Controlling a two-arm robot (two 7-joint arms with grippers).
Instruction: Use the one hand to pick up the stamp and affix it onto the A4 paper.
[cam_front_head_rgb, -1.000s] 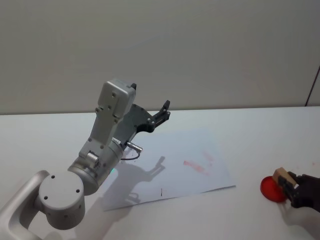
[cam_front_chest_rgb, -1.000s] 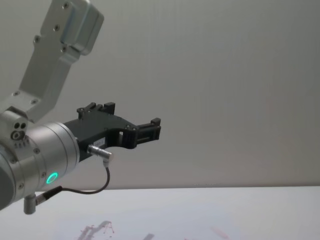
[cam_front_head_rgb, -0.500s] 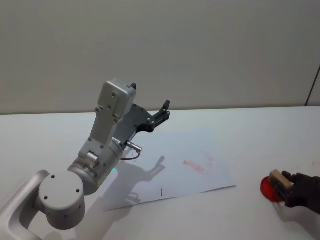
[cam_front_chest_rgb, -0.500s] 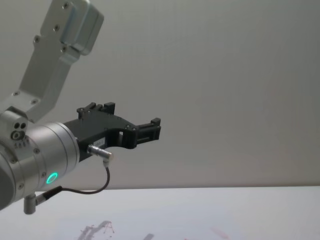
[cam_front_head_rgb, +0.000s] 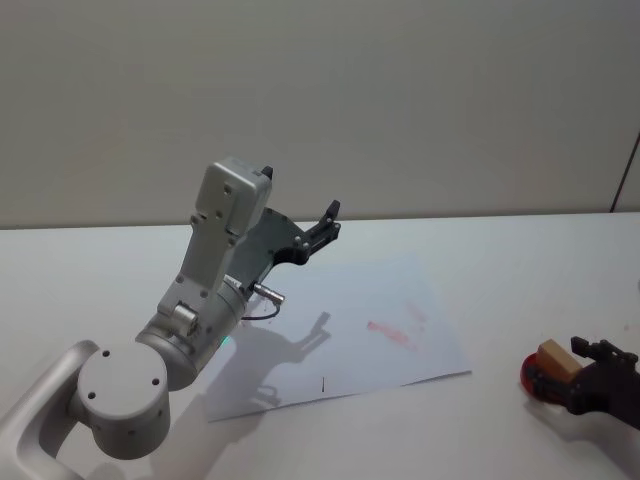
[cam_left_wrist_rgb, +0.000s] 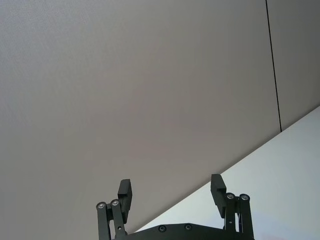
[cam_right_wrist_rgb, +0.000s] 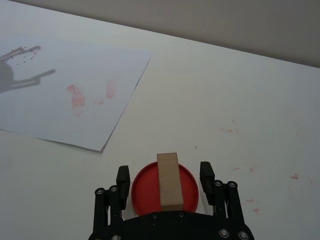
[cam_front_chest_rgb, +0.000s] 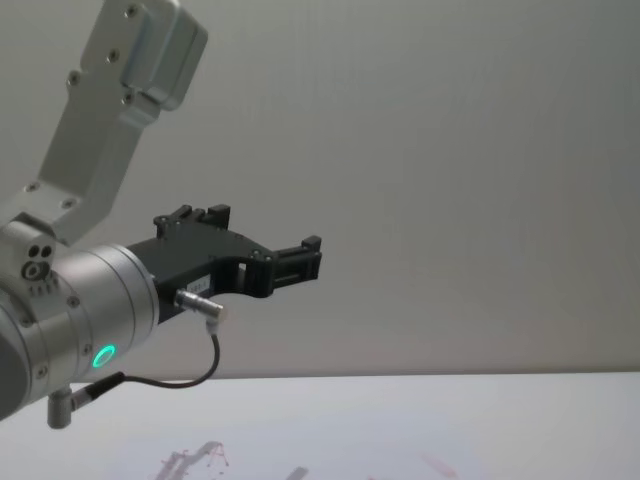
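Observation:
The stamp (cam_right_wrist_rgb: 169, 180), a light-brown wooden block, stands on a round red ink pad (cam_right_wrist_rgb: 142, 189) at the table's right. My right gripper (cam_right_wrist_rgb: 165, 174) is open, one finger on each side of the pad and clear of the block. From the head view the stamp (cam_front_head_rgb: 554, 355) sits at the right edge with the right gripper (cam_front_head_rgb: 562, 367) around it. The A4 paper (cam_front_head_rgb: 350, 340) lies flat in the middle, bearing reddish stamped marks (cam_front_head_rgb: 390, 332). My left gripper (cam_front_head_rgb: 325, 222) hangs open in the air above the paper's far side.
The left arm's grey body (cam_front_head_rgb: 215, 285) rises over the paper's left part and throws a shadow on it. White table (cam_front_head_rgb: 520, 270) lies between the paper and the red pad (cam_front_head_rgb: 532, 380), with small red specks (cam_right_wrist_rgb: 230, 131) on it.
My right gripper was shut on the stamp over the red pad; it has let go and opened, leaving the block on the pad. The left arm has not moved.

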